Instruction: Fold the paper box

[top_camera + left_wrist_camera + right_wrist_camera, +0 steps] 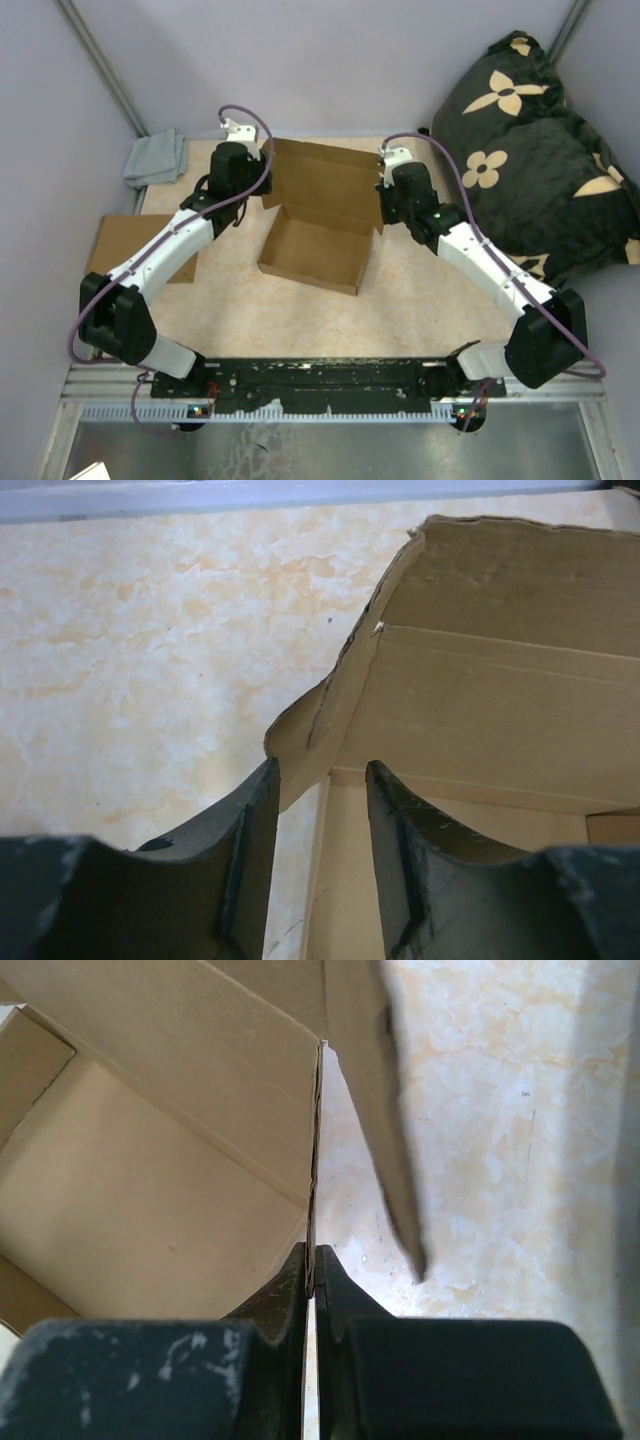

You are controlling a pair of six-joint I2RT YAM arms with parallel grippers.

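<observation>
I'm clamping the right gripper (312, 1260) on a paper box (318, 225) wall edge standing between its fingers. My left gripper (322, 780) is hanging parted, the side flap (305, 735) just ahead. Next, I judge, I'm tucking that flap inward.

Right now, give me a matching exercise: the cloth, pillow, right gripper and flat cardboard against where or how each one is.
Things:
1. cloth
2. pillow
3. right gripper
4. flat cardboard

Matches:
A. shut on a wall of the box
B. black with cream flowers
C. far left corner
D. left edge, partly under the left arm

Pairs: 1-C, 2-B, 3-A, 4-D
</observation>
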